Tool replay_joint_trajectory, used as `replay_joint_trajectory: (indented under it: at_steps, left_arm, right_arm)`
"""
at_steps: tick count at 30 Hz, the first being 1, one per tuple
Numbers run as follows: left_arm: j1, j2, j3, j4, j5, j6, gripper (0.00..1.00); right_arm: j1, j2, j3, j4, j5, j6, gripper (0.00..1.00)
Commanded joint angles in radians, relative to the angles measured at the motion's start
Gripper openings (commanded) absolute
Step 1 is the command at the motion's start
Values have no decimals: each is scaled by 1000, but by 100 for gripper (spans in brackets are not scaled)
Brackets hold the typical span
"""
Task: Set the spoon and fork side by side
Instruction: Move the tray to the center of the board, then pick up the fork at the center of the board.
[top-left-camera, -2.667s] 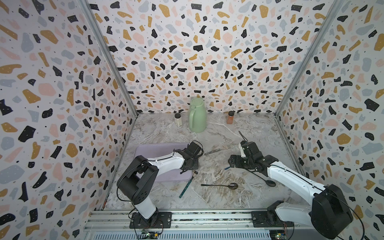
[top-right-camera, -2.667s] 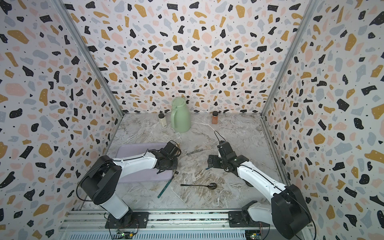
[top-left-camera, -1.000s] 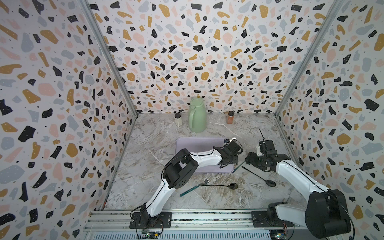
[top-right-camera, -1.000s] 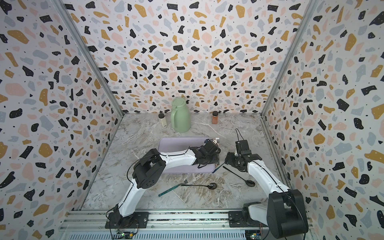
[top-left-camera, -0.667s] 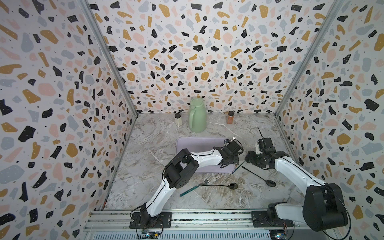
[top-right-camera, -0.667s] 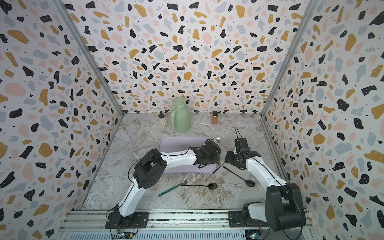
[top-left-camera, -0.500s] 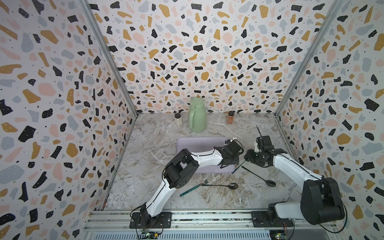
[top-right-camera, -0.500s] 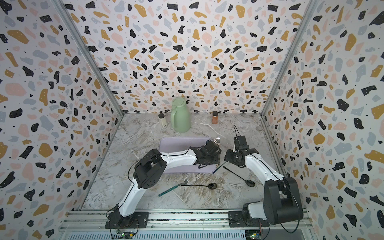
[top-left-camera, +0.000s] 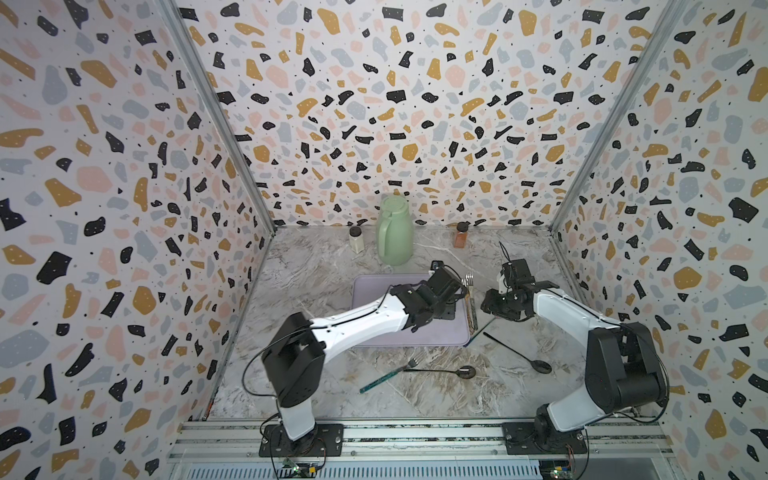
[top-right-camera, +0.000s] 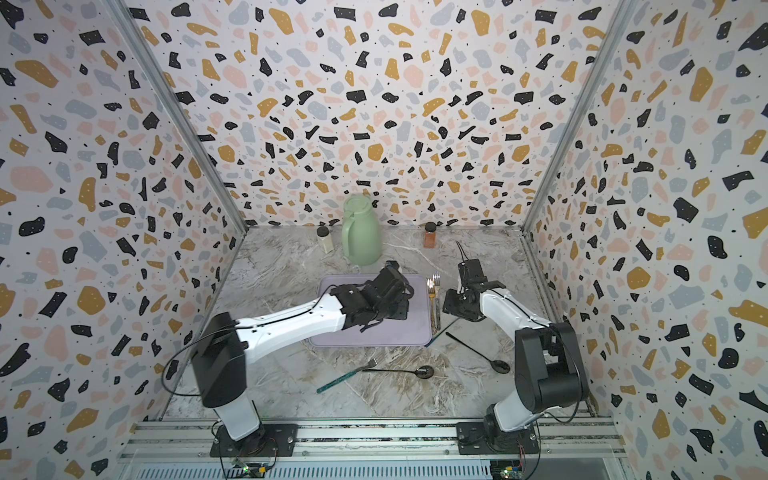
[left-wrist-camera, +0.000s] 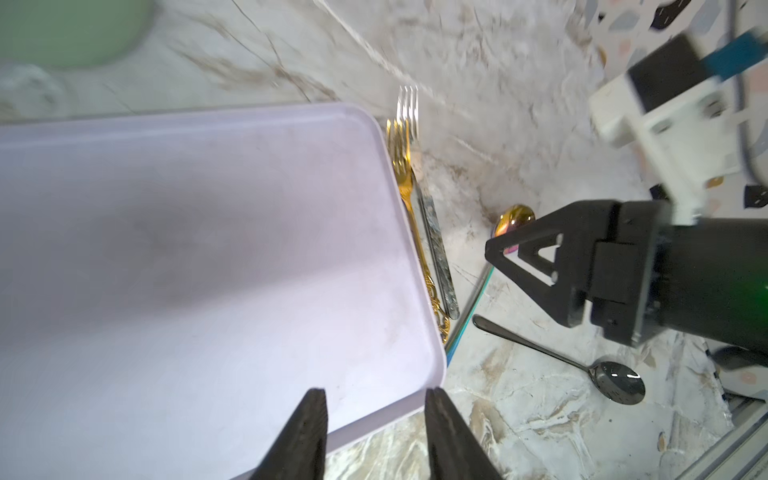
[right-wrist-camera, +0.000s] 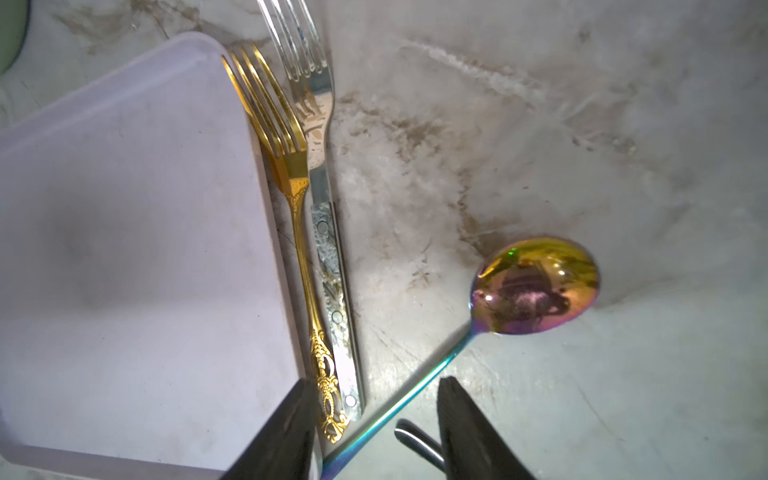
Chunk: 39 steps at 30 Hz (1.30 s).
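Note:
A gold fork (right-wrist-camera: 297, 208) and a silver fork (right-wrist-camera: 328, 232) lie parallel and touching along the right edge of the lavender tray (top-left-camera: 440, 336). A rainbow spoon (right-wrist-camera: 536, 286) lies on the marble at an angle to them, its handle running toward the tray's near corner. My right gripper (right-wrist-camera: 376, 380) hovers open over that handle and the fork handle ends, gripping nothing; it also shows in a top view (top-left-camera: 492, 305). My left gripper (left-wrist-camera: 376, 390) is open above the tray's near right corner, holding nothing.
Two black spoons (top-left-camera: 517, 353) (top-left-camera: 440, 370) and a teal-handled fork (top-left-camera: 388, 376) lie on the marble in front of the tray. At the back wall stand a green pitcher (top-left-camera: 395, 237) and two shakers (top-left-camera: 356, 240) (top-left-camera: 460, 235). The two arms sit close together.
The tray came from the left side to the middle earlier. In the last second my left gripper opened off the tray, and my right gripper narrowed and shifted toward the forks.

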Motion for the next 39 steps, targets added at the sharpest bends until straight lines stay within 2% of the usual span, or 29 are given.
replay_joint_trajectory:
  at_steps: [1, 10, 15, 25, 33, 39]
  left_arm:
    - [32, -128, -134, -54, -105, 70, 42]
    - [65, -495, -439, -48, -235, 125, 44]
    - [70, -620, -545, -43, -267, 137, 45]
    - [71, -660, -599, -67, -257, 123, 45]
    - [72, -653, -608, -61, -255, 107, 45]
    - [72, -637, -608, -57, -248, 102, 45]
  right_arm:
    - [21, 11, 45, -46, 37, -33, 50]
    - [51, 79, 92, -61, 67, -53, 49]
    - [63, 121, 123, -78, 86, -58, 49]
    - [88, 193, 161, -74, 112, -58, 46]
    - [104, 240, 181, -87, 154, -75, 37]
    - [108, 264, 181, -93, 174, -82, 35]
